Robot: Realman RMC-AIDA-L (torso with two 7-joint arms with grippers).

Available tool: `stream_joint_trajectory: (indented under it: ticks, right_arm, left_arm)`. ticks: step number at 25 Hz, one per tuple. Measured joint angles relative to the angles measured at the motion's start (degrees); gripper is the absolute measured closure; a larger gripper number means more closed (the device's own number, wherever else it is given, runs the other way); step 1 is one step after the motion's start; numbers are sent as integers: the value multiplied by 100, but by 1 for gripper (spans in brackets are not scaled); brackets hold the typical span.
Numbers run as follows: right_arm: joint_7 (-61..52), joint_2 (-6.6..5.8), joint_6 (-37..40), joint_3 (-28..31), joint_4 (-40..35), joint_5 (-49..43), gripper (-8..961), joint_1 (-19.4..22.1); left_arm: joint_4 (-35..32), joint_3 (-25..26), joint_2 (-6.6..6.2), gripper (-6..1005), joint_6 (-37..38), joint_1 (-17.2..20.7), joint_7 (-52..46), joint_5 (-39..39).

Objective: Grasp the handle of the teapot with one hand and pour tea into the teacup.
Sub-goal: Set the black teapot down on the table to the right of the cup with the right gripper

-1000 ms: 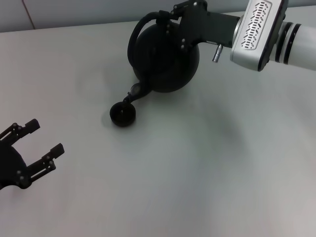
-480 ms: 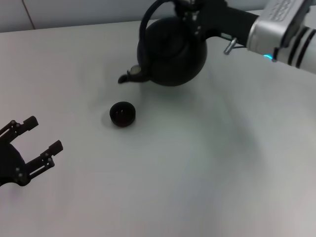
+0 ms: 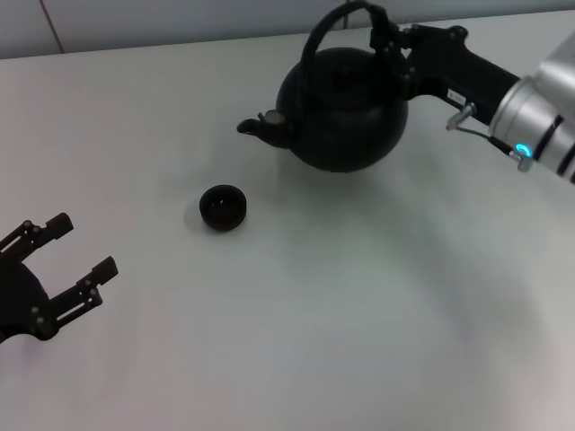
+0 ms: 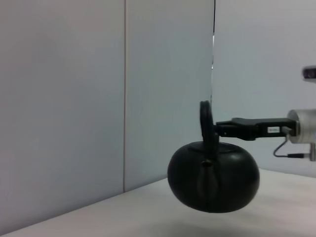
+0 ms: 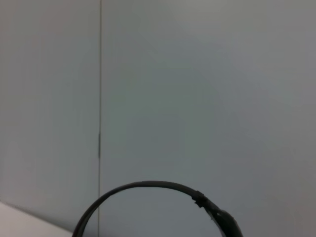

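The round black teapot [image 3: 346, 112] hangs level above the table at the back right, spout pointing left. My right gripper [image 3: 388, 36] is shut on its arched handle [image 3: 334, 18] near the right end. The teapot also shows in the left wrist view [image 4: 213, 175], lifted off the table, with the right gripper [image 4: 222, 129] on the handle [image 4: 206, 121]. The right wrist view shows only the handle's arc [image 5: 148, 190]. The tiny dark teacup [image 3: 222, 206] stands on the table left of and nearer than the teapot, apart from the spout. My left gripper [image 3: 67, 265] is open and empty at the near left.
The white table [image 3: 314, 314] spreads under everything. A pale wall [image 4: 74, 98] stands behind the table's far edge.
My right gripper has tilted the teapot back from its pouring tip to level and carried it right, away from the teacup. The left arm has stayed still.
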State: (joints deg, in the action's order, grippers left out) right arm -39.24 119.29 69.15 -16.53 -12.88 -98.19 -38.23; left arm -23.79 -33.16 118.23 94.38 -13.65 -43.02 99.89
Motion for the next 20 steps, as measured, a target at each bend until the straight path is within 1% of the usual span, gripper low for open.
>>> stream_joint_trajectory:
  ticks: [3, 10, 20]
  right_arm:
    - [200, 2, 201, 3, 135, 304, 874, 224]
    - [358, 12, 242, 11, 271, 590, 874, 608]
    - [648, 11, 252, 15, 515, 685, 873, 825]
  left_arm:
    - [5, -24, -3, 207, 10, -13, -1, 0]
    - [6, -36, -12, 206, 27, -12, -1, 44]
    - [6, -41, -12, 206, 129, 15, 24, 18]
